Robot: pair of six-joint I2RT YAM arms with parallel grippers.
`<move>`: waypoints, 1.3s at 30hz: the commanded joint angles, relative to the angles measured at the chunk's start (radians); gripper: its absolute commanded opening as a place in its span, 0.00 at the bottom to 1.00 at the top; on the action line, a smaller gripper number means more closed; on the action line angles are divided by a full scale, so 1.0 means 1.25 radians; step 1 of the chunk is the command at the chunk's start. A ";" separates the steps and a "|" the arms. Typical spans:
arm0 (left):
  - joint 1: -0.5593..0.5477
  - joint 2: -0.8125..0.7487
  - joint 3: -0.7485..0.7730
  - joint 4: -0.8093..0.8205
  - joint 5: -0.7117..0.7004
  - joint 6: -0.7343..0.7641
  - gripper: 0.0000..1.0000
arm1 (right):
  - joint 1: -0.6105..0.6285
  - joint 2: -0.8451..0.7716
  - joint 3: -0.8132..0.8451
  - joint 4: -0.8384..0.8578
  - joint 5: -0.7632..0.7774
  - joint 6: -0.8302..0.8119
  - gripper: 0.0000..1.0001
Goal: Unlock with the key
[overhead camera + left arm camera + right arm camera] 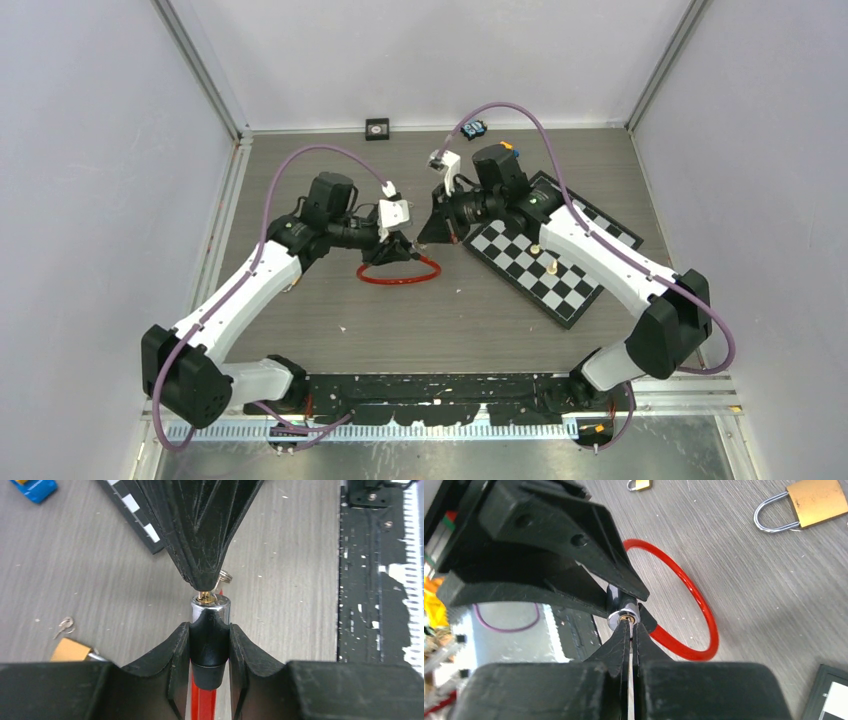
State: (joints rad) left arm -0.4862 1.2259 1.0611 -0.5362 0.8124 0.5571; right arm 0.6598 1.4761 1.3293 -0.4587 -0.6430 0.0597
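As the left wrist view shows, your left end effector [210,639] is clenched on the black collar of the cable lock [210,611], holding its chrome barrel above the surface [75,570] with the keyway facing the other arm. The right end effector [630,630] is pinched flat on the key [206,597], whose brass blade sits in the keyway. How deeply it is seated cannot be told. The split ring [226,576] hangs free beside the fingertips, and the red cable loop [696,600] hangs clear of the surface.

The step in hand is probably turning the key. Three risks follow:
- If you rotate the right wrist off the barrel's axis, the blade may bind or bend.
- The narrow pinch may slip, so the fingers turn and the key does not.
- The rounded collar may twist within the left grip, cancelling the turn.

Drawing back while turning would pull the key out. The brass padlock [816,502] and chessboard [540,265] lie well apart.
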 commanded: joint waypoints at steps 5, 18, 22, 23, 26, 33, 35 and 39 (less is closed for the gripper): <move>-0.062 0.019 0.079 0.015 -0.218 -0.034 0.00 | -0.065 0.032 0.006 0.082 -0.010 0.248 0.01; -0.150 0.023 0.163 0.009 -0.502 -0.087 0.00 | -0.120 0.009 -0.121 0.227 -0.042 0.629 0.02; -0.173 0.026 0.162 0.010 -0.553 -0.075 0.00 | -0.137 0.011 -0.153 0.278 -0.058 0.720 0.07; -0.176 0.027 0.158 0.010 -0.558 -0.073 0.00 | -0.141 0.011 -0.158 0.287 -0.061 0.733 0.12; -0.182 0.022 0.142 0.015 -0.570 -0.070 0.00 | -0.150 0.008 -0.155 0.293 -0.072 0.734 0.26; -0.187 0.004 0.099 0.034 -0.550 -0.085 0.00 | -0.166 -0.032 -0.100 0.213 -0.104 0.547 0.59; -0.191 -0.001 0.086 0.042 -0.547 -0.086 0.00 | -0.167 -0.053 -0.092 0.179 -0.106 0.465 0.60; -0.205 -0.008 0.080 0.044 -0.533 -0.075 0.00 | -0.167 -0.084 -0.060 0.074 -0.099 0.254 0.59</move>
State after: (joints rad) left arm -0.7261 1.2579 1.1667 -0.5404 0.1398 0.4564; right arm 0.4503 1.4582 1.1702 -0.2504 -0.7464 0.6758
